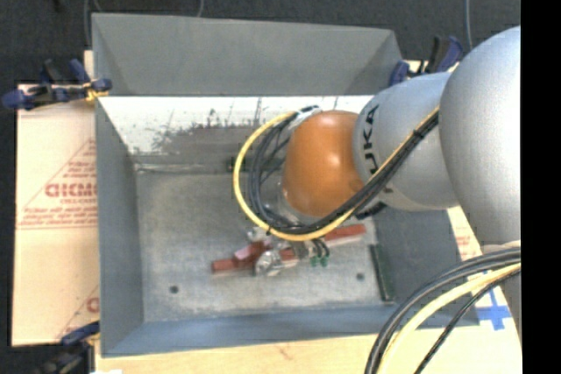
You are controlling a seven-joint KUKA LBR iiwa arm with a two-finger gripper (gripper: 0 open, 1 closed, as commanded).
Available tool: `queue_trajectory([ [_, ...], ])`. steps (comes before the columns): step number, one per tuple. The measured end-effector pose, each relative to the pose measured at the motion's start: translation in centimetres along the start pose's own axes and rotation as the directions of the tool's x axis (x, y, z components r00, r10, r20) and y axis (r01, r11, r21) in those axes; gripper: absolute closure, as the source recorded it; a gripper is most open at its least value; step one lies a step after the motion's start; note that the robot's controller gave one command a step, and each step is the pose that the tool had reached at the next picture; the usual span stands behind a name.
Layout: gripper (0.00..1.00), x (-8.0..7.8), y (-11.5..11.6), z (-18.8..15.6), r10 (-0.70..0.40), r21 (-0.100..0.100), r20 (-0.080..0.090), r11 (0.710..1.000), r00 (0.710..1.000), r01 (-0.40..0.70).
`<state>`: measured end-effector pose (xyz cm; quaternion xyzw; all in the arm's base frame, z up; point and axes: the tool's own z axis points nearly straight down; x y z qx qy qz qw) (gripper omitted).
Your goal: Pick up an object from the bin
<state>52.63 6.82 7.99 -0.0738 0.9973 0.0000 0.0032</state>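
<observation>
KUKA arm works low in a grey metal bin whose left half is bare floor; what it holds is a small cluster near the front middle. A flat reddish-brown bar lies there, its left end free and its right end running in under the gripper, which is down at floor level on the cluster. Whether the jaws are apart, together or clamped on anything cannot be told, as the wrist's orange cover and looped cables hang above them. Just right of the gripper sits a small green piece, and beyond it a red strip pokes out from under the arm. A thin dark strip lies at the foot of the right wall, apart from the rest. The risk from here, as a judgement: with the pieces so close, a grip could catch the bar by its end only and let it tip out on the lift, or drag the green piece along; pressing lower could jam against the bin floor
</observation>
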Motion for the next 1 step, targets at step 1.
queue_trajectory([
  [1,1.00,0.95,-0.41,-16.50,0.012,0.001,0.001,1.000,1.000,-0.012],
])
